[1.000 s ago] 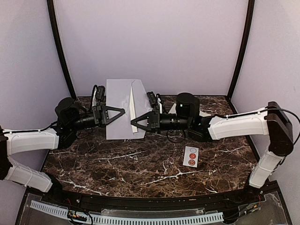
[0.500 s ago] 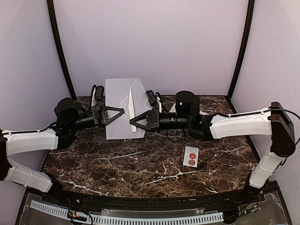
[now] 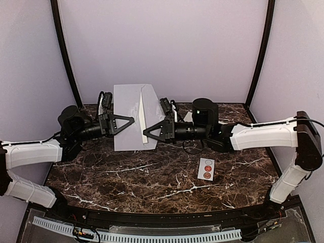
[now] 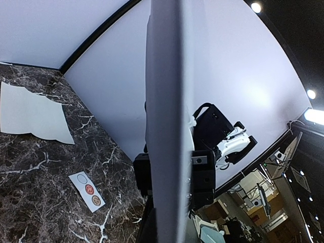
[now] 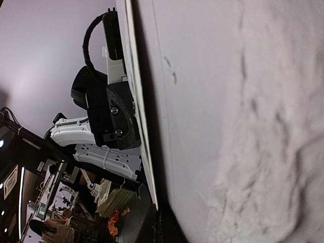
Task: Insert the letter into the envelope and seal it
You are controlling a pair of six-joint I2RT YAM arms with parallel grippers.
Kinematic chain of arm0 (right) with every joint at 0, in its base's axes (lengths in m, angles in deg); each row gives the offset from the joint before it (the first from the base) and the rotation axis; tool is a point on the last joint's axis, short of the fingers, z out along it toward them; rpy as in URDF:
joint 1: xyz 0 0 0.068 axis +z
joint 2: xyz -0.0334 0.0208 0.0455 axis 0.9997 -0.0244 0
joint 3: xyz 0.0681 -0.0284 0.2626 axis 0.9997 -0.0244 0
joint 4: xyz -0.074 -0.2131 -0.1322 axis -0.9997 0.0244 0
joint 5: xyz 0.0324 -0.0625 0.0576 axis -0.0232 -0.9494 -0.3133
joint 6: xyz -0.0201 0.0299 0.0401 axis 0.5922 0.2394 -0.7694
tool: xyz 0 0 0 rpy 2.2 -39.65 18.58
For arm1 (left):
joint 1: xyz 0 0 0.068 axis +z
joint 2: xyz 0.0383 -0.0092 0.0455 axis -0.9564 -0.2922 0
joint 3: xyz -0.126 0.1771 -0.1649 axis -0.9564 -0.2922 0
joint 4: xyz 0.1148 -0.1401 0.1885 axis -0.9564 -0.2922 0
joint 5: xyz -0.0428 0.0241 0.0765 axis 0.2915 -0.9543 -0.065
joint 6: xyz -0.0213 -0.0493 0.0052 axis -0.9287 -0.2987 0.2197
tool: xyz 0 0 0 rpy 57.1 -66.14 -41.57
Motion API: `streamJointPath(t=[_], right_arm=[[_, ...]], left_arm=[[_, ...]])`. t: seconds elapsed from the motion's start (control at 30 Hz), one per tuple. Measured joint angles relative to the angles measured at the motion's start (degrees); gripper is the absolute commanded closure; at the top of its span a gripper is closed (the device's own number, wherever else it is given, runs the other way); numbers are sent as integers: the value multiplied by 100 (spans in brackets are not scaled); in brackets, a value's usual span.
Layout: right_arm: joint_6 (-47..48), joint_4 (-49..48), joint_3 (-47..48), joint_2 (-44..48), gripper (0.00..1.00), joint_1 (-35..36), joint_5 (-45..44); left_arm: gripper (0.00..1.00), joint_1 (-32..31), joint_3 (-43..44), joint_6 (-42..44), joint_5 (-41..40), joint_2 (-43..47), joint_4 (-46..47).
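Overhead view: the envelope (image 3: 126, 104) is up off the table (image 3: 152, 177), standing on edge with its broad face to the camera, at about 11 o'clock on the dark marble top. A narrow white band (image 3: 142, 119) runs top to bottom down its right half; whether that is a fold or a sheet, I can't tell.

In from 9 o'clock comes the left gripper (image 3: 131, 121), its tip lying across the envelope's left half. On the left wrist camera the envelope (image 4: 167, 101) runs edge-on straight down the middle of the picture, so those jaws are clamped onto the paper.

From 3 o'clock, the right gripper (image 3: 145, 134) has its tip at the envelope's lower right, on that white band. On its own camera the envelope's face (image 5: 212, 101) fills most of the picture and its fingers are out of sight, so whether that one is pinching or loose I cannot tell.

Down at 4 o'clock from the envelope, a small white sticker sheet (image 3: 206, 168) lies flat on the marble. The left wrist camera also catches a loose sheet of paper (image 4: 30, 114) lying flat, near the back wall.
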State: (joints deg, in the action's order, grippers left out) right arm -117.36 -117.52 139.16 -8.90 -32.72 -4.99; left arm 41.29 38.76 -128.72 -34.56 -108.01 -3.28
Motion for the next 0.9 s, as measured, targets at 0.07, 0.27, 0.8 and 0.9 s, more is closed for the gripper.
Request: streamJointPath(t=[0.07, 0.27, 0.8, 0.9], right_arm=[[0, 0, 0, -2, 100, 0, 7], [-20, -101, 0, -46, 100, 0, 85], [-101, -330, 160, -352, 100, 15, 232], [-4, -181, 197, -319, 80, 15, 199]], left_arm=[[96, 0, 0, -4, 9, 0, 0], [93, 0, 0, -35, 59, -9, 46], [100, 7, 0, -76, 131, -81, 129], [100, 7, 0, -35, 55, -74, 103]])
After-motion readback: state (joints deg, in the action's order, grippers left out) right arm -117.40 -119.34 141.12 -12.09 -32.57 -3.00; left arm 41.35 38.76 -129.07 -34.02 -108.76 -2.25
